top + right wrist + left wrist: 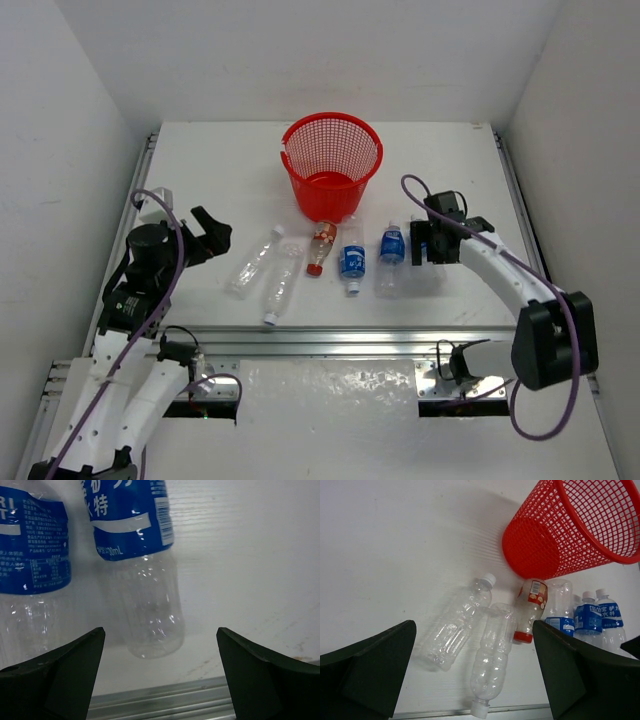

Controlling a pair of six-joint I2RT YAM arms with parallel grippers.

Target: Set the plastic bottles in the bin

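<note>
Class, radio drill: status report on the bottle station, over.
Left gripper open, right gripper open over the rightmost blue-label bottle. Six plastic bottles lying on table, red mesh bin empty. Path to bin unobstructed.

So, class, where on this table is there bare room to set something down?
Bare table lies left of the bin and right of it, out to both side edges. Crowded: the bottles lie in a row by the bin, between the left gripper and right gripper.
</note>
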